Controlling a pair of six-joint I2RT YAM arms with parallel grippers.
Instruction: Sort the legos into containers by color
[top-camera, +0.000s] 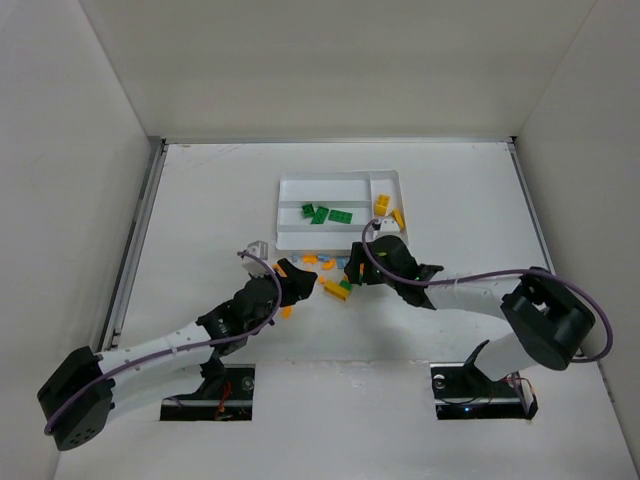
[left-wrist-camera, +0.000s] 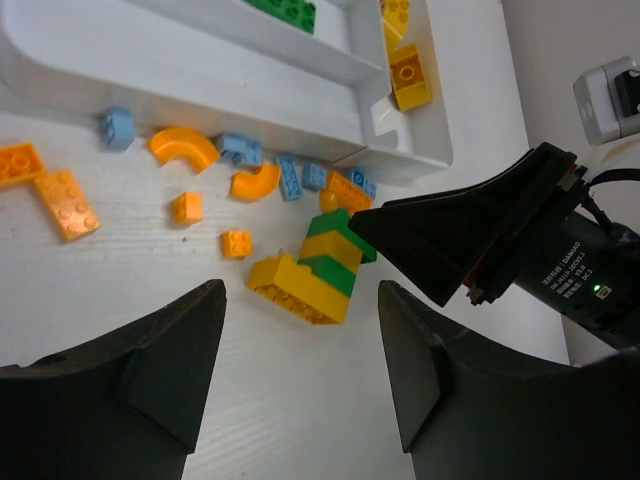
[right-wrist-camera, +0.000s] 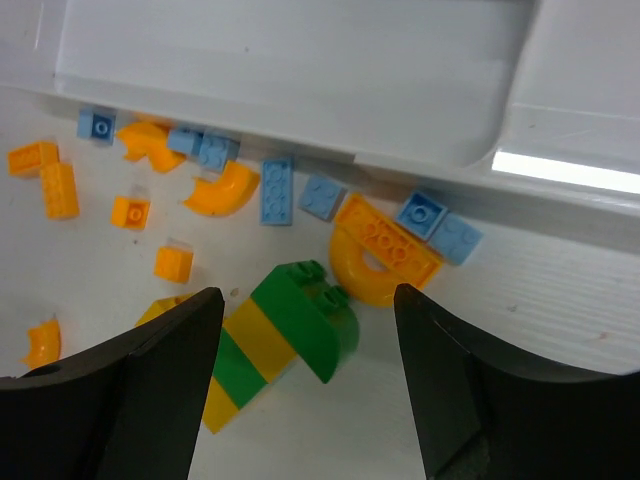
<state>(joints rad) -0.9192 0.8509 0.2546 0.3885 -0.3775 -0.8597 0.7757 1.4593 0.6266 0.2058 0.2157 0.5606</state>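
A stack of green and yellow legos (top-camera: 337, 290) lies on the table just in front of the white tray (top-camera: 290, 184). My left gripper (top-camera: 303, 283) is open and empty, with the stack (left-wrist-camera: 315, 265) just beyond its fingertips. My right gripper (top-camera: 352, 276) is open and empty, its jaws on either side of the stack's green end (right-wrist-camera: 300, 310). Loose orange and light blue legos (right-wrist-camera: 278, 188) lie along the tray's near wall, with an orange arch (right-wrist-camera: 372, 268) beside the stack. Green legos (top-camera: 325, 213) lie in the middle slot and yellow ones (top-camera: 384, 205) in the end slot.
The two grippers face each other closely over the pile; the right one shows in the left wrist view (left-wrist-camera: 470, 235). White walls enclose the table on the left, back and right. More orange bricks (left-wrist-camera: 50, 190) lie left of the pile.
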